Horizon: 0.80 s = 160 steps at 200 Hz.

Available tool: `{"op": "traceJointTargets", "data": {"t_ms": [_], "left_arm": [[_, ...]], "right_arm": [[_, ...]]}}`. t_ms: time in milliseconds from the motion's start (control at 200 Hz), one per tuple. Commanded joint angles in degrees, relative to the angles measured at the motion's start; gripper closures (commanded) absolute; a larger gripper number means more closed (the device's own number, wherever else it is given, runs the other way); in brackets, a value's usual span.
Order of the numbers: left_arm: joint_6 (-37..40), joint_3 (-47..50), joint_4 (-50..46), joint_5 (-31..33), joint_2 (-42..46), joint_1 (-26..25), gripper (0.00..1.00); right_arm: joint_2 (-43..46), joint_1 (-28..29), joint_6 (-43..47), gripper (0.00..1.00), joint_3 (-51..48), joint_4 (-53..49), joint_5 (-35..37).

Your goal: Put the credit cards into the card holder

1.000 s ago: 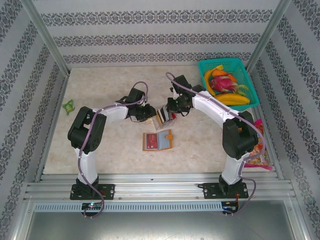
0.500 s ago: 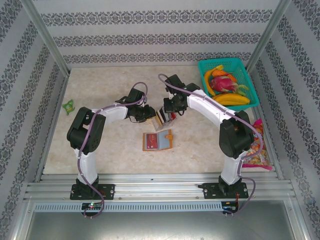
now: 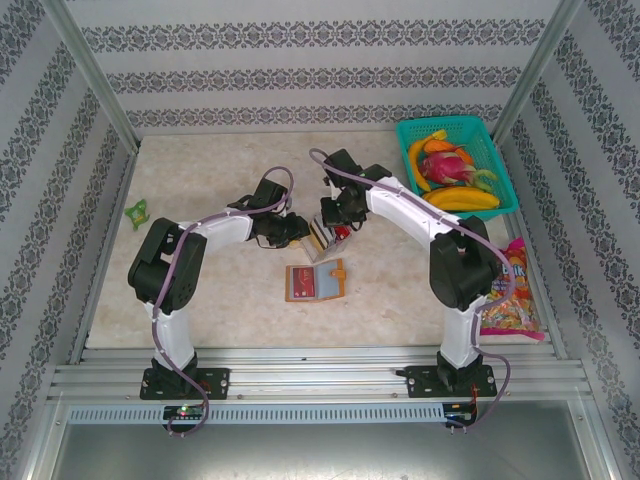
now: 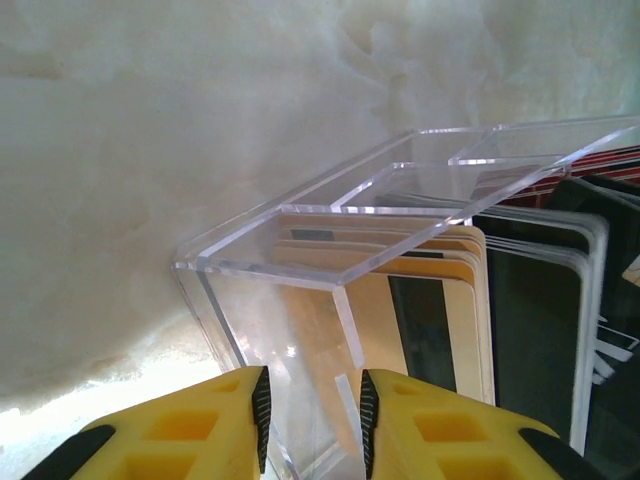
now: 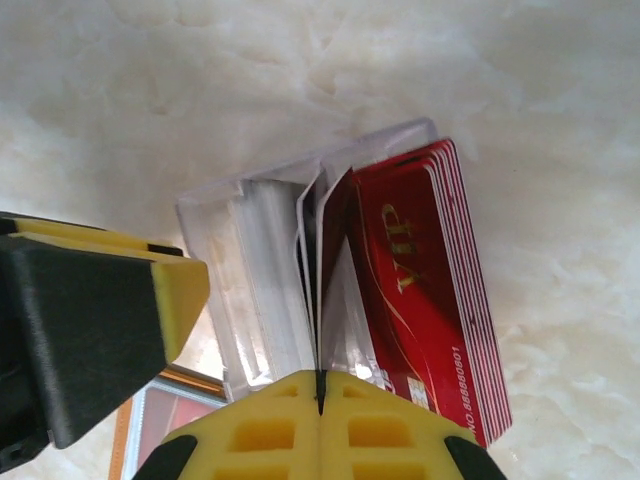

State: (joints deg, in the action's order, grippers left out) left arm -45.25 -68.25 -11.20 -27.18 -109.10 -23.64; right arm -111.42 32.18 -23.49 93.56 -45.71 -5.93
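Progress looks slight: nearest the arm bases, the orange-tan leather-look folding card holder (image 3: 316, 281) lies open and flat on the pale marbled table (image 3: 200, 170), with a reddish card face in one half, so I judge at most one card stowed. Just beyond it, the small clear hard-plastic box (image 5: 250, 230) is packed with upright credit cards (image 5: 420, 290): glossy red "VIP" ones, tan ones and black ones, all thin, stiff and round-cornered. The right gripper (image 5: 320, 385) has its yellow fingers pressed together on two thin cards (image 5: 318, 300) standing in the stack. The left gripper (image 4: 312, 385) straddles the box's transparent wall, jaws slightly apart; whether they pinch it I cannot tell. Nearly the whole stack remains to move. At the far right sits a teal mesh basket (image 3: 460, 120) of fruit.
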Motion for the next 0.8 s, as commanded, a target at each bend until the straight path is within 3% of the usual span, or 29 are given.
{"op": "traceJointTargets", "data": {"t_ms": [0,110,295,410,794], "left_arm": [[1.03,0.28,-2.46,2.1,2.72,-0.62,0.67],[1.03,0.61,-2.43,2.81,3.28,-0.71,0.66],[1.13,0.98,-2.35,3.42,3.89,-0.7,0.66],[0.78,1.05,-1.94,3.21,3.89,-0.64,0.65],[0.3,0.33,-1.25,2.16,2.68,-0.7,0.65]], "right_arm": [[-1.15,0.73,2.46,1.0,1.44,-2.56,1.98],[-1.64,0.1,3.33,1.0,3.54,-5.33,3.62],[3.4,-3.52,2.19,1.0,-0.93,1.98,-7.71],[2.55,-4.58,4.11,1.0,0.68,-0.15,-11.52],[-4.38,-3.65,10.01,1.0,6.11,-7.67,-13.76]]}}
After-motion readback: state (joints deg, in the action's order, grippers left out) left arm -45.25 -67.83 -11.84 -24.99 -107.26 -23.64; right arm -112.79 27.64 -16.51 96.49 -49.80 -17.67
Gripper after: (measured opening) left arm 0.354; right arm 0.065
